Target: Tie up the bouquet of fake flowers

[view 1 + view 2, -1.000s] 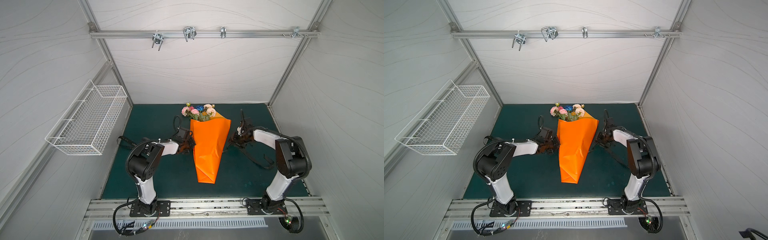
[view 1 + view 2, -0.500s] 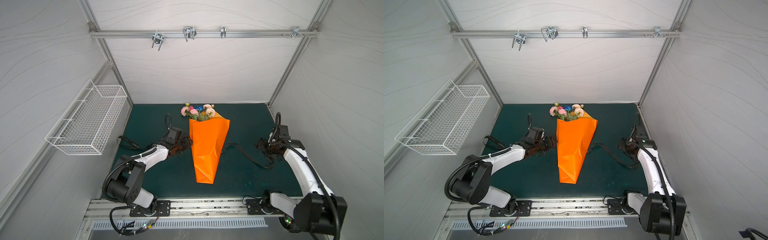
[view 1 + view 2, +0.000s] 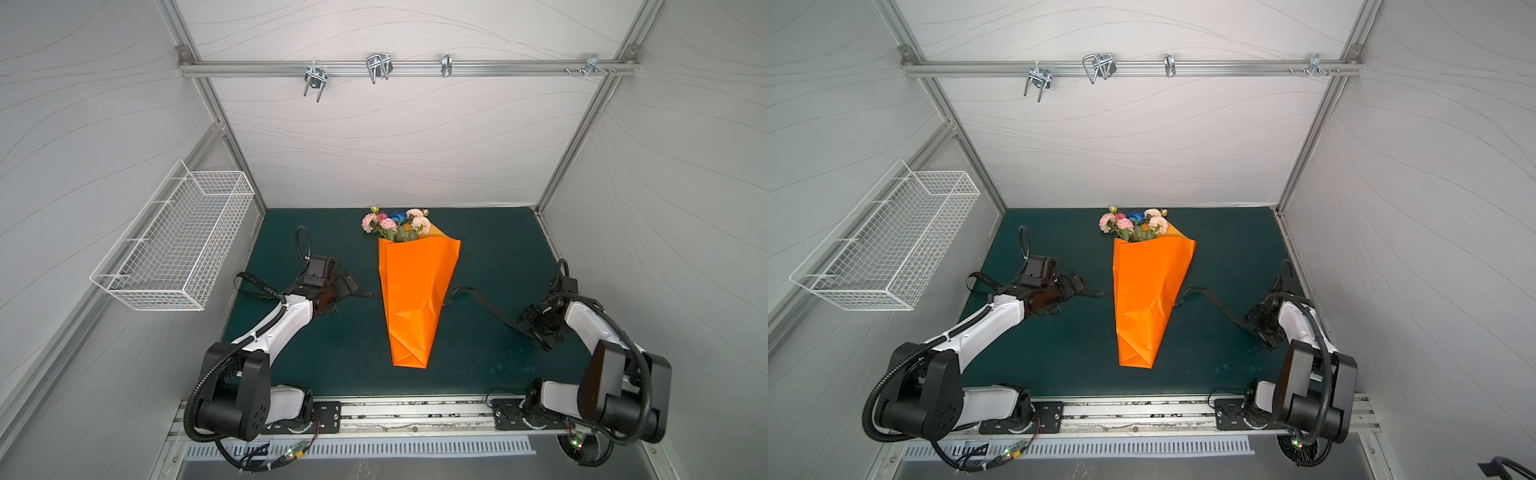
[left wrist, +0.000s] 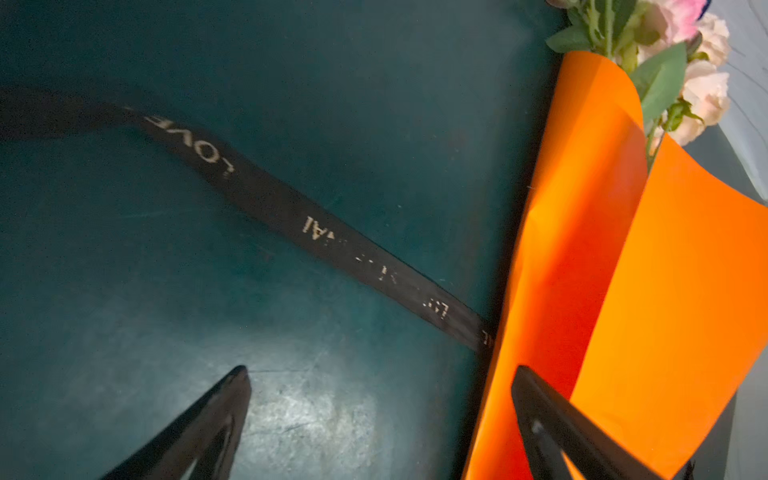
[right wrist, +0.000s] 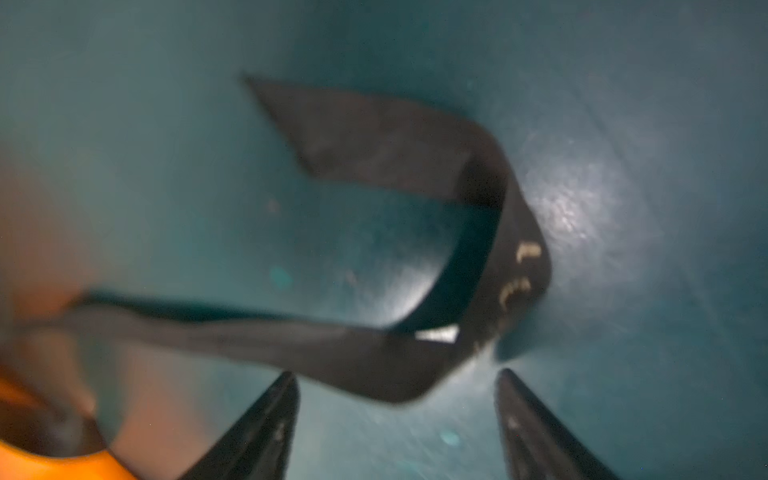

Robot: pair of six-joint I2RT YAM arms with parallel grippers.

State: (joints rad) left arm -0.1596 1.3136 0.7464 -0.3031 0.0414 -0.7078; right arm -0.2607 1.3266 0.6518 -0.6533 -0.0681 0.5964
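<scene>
Centre-far on the matte dark-teal worktop [image 3: 332, 353]: bouquet of fake flowers [image 3: 395, 224], pink, peach + one blue bloom w/ green leaves. Stems are hidden in a glossy orange paper cone [image 3: 415, 291], creased twd its near tip. A flat black ribbon [image 4: 332, 245] w/ pale lettering runs out from under the cone on both sides. The wrist views show the jaws. The left end effector [image 4: 382, 368] is wide and empty, beside the cone edge. The right end effector [image 5: 397, 372], blurred, is spread, w/ the ribbon's curled end at its tips, unpinched. White wire basket [image 3: 178, 249] on left wall.
</scene>
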